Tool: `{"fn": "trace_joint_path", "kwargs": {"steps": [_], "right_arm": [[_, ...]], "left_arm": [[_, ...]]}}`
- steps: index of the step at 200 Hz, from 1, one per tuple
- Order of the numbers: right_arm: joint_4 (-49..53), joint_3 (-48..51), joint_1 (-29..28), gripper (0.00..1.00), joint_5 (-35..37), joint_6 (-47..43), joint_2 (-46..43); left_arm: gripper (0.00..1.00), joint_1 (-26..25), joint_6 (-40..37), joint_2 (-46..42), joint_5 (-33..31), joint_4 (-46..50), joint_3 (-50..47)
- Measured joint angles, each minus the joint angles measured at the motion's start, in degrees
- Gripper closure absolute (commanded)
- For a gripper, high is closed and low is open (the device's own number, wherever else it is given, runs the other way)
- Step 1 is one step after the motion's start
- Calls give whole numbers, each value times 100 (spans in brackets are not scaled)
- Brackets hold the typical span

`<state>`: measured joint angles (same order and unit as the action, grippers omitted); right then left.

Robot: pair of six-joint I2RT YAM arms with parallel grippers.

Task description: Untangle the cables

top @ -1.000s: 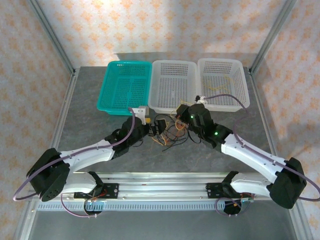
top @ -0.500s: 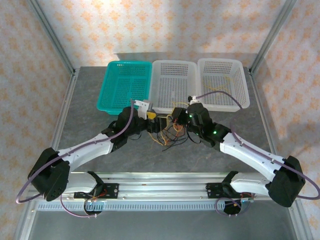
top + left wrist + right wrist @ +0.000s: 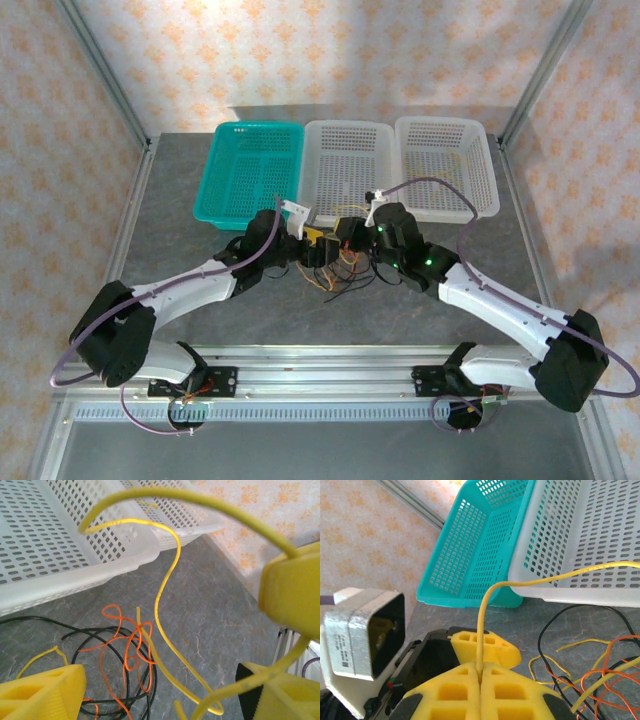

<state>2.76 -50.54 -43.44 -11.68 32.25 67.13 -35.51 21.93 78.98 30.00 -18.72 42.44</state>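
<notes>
The cables [image 3: 345, 272] lie in a tangle on the grey table in front of the baskets. My right gripper [image 3: 480, 672] is shut on the yellow cable [image 3: 485, 605], which rises from its fingers and arcs right. In the left wrist view that yellow cable [image 3: 167, 580] loops down between the fingers of my left gripper [image 3: 165, 685], which is open and touches nothing. Orange-red cable [image 3: 117, 635] and black cable [image 3: 85, 632] lie coiled together on the table below. From above, the left gripper [image 3: 318, 245] and right gripper [image 3: 350, 232] nearly meet over the tangle.
A teal basket [image 3: 208, 175] and two white baskets [image 3: 305, 170] [image 3: 490, 170] stand in a row just beyond the grippers. The white basket's rim [image 3: 75, 575] is close ahead of the left fingers. Thick lilac arm cables arch over both wrists.
Both grippers have moved closer together. The right one has kept hold of the yellow cable. The left jaws have narrowed a little.
</notes>
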Motion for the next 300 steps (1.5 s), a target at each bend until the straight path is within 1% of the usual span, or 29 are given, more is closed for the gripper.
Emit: {"fn": "trace_joint_path", "kwargs": {"steps": [27, 36, 49, 72, 105, 125, 134, 140, 152, 167, 173, 196, 218, 241, 261, 300], "right_arm": [[131, -81, 0, 100, -35, -68, 0], [160, -116, 0, 100, -35, -85, 13], [190, -186, 0, 100, -33, -101, 79], [247, -251, 0, 100, -31, -105, 236], [284, -251, 0, 100, -11, -105, 302], [284, -251, 0, 100, 31, -103, 302], [282, -251, 2, 100, 74, -103, 297], [280, -251, 2, 100, 101, -103, 289], [282, -251, 11, 89, 179, -105, 262], [313, -249, 11, 70, 332, -105, 173], [330, -243, 9, 65, 422, -136, 101], [321, -94, 11, 52, 955, -46, -420], [278, 153, 11, 49, 1631, 90, -968], [286, 385, 79, 50, 2114, 289, -1132], [267, 614, 188, 49, 2133, 372, -1064], [177, 758, 251, 43, 1827, 411, -778]], "left_arm": [[20, 0, -66, -2, -39, 2, 17], [22, 0, -85, -2, -44, 7, 17], [29, 0, -94, -2, -44, 7, 17], [51, 0, -160, -9, -42, 7, 17], [71, 0, -142, -20, 74, 2, 17], [81, -2, -138, -48, 118, 2, 17], [89, 0, -120, -61, 122, 2, 17], [93, 0, -122, -63, 127, 4, 17], [100, -4, -155, -63, 136, 4, 17], [100, -11, -149, -74, 140, -33, 17], [100, -11, -149, -85, 120, -31, 17], [100, 4, -149, -142, 59, -37, 17], [100, 4, -151, -214, -44, -39, 17], [100, 4, -151, -240, -74, -50, 17], [100, 4, -149, -240, -81, -107, 17], [100, 4, -151, -317, -81, -129, 39]]}}
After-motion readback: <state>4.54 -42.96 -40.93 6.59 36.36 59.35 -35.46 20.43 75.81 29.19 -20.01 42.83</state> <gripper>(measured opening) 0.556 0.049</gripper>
